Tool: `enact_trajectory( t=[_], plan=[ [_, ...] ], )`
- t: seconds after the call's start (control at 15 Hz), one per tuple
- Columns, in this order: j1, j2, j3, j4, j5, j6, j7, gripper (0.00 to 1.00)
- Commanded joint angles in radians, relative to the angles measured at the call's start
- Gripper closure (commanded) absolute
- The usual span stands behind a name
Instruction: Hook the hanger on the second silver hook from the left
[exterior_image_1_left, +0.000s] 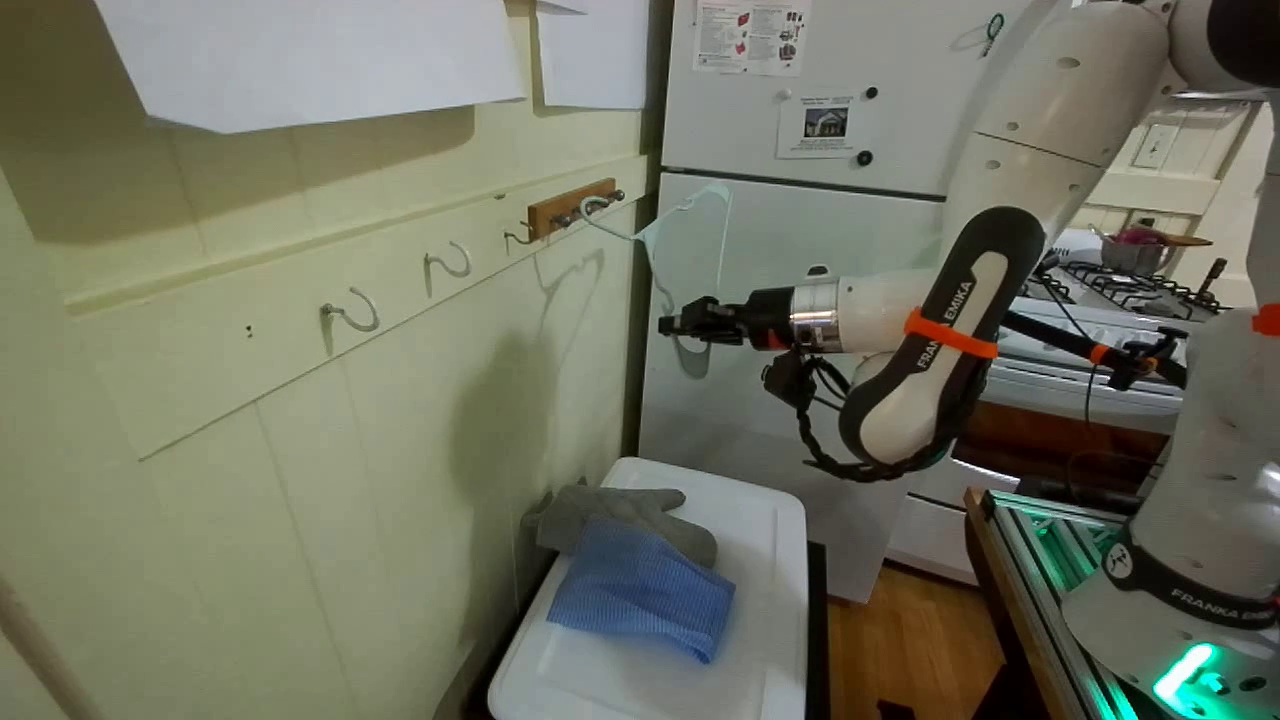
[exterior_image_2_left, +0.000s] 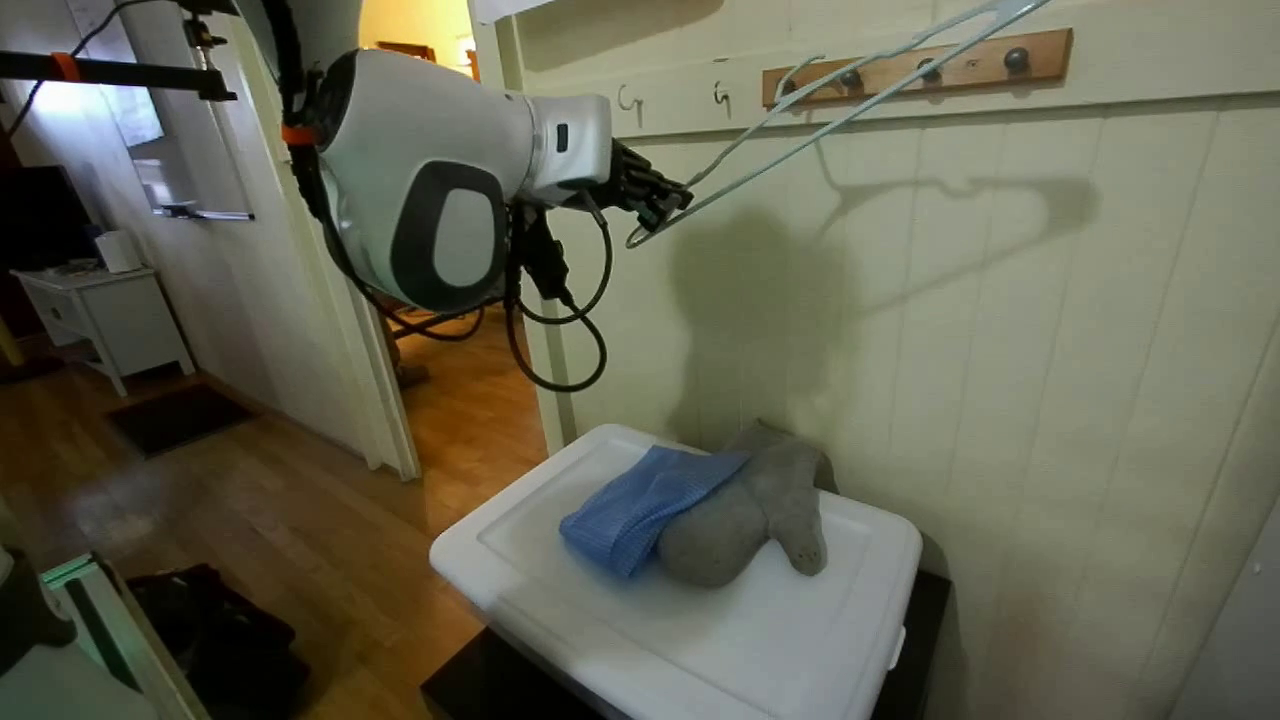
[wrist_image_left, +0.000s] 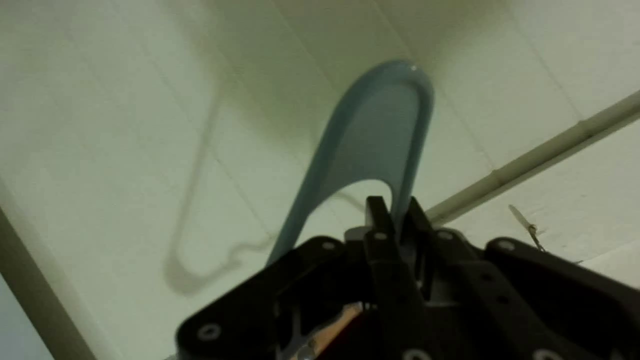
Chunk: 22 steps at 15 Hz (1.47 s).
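The pale blue hanger is held out toward the wall, its curved hook in front of the wooden peg rack in an exterior view. It slants up and out of the top edge in an exterior view. My gripper is shut on one bar near its rounded corner, also in an exterior view. The hanger corner rises above the fingertips in the wrist view; its hook is not clear there. The second silver hook from the left is on the wall board, apart from the hanger.
The leftmost silver hook, a small hook and the wooden peg rack are on the board. A fridge stands behind. Below, a white lid bears a blue cloth and a grey mitt.
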Motion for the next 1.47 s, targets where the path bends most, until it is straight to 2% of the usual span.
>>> enact_trajectory(
  t=[0.0, 0.6, 1.4],
  plan=[
    [-0.019, -0.048, -0.026, -0.026, -0.090, -0.001, 0.026, 0.97],
    [-0.096, 0.066, -0.054, 0.048, -0.335, 0.013, 0.162, 0.97],
    [-0.148, 0.078, -0.057, 0.114, -0.391, 0.013, 0.201, 0.97]
  ],
)
